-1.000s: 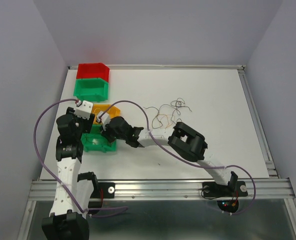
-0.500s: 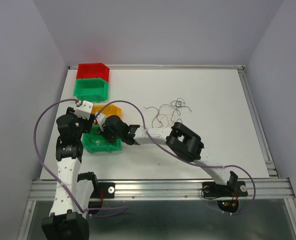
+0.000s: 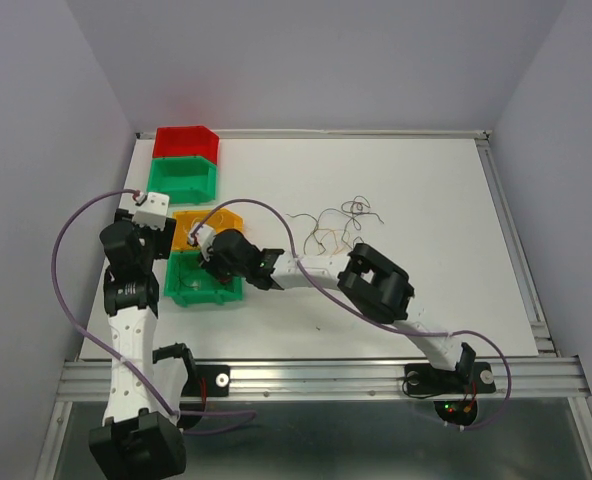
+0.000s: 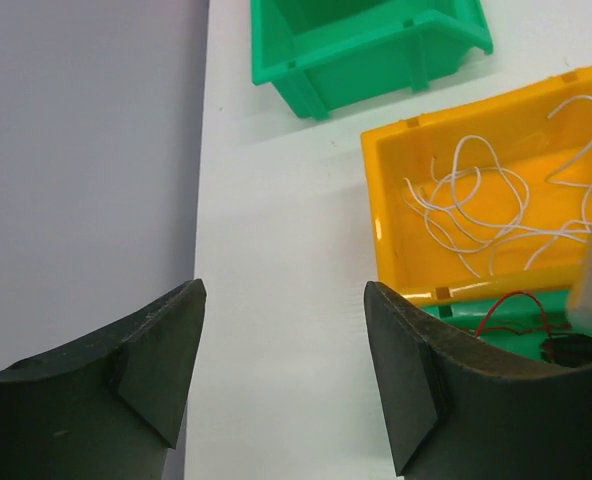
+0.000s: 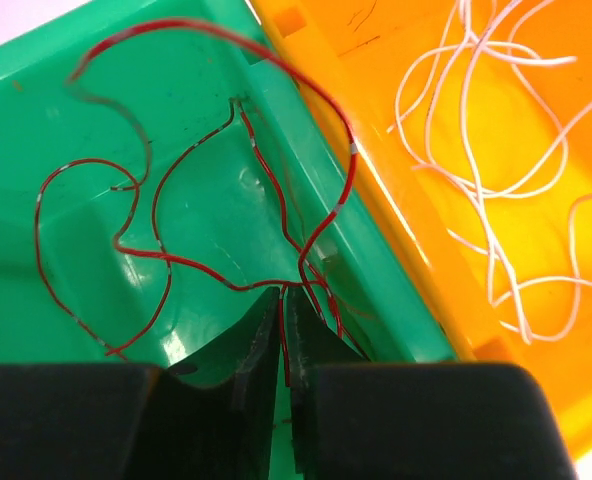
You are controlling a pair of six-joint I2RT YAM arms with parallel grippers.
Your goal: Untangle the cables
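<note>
Pinching a red wire [image 5: 348, 178] over the green bin [image 5: 66, 120], the right hand [image 5: 281, 310] is risking flicking that springy wire among the white wires [image 5: 496, 130] in the orange bin [image 5: 376, 60] on release, while the left hand [image 4: 284, 300] is hovering apart and empty and the tangle [image 3: 338, 228] is lying on the counter [image 4: 276, 200]

place: robot lab cell | evidence: white table [image 3: 426, 200]; plain grey walls [image 3: 306, 60]; aluminium rail [image 3: 316, 376]; sorting bins [image 3: 186, 145]
</note>
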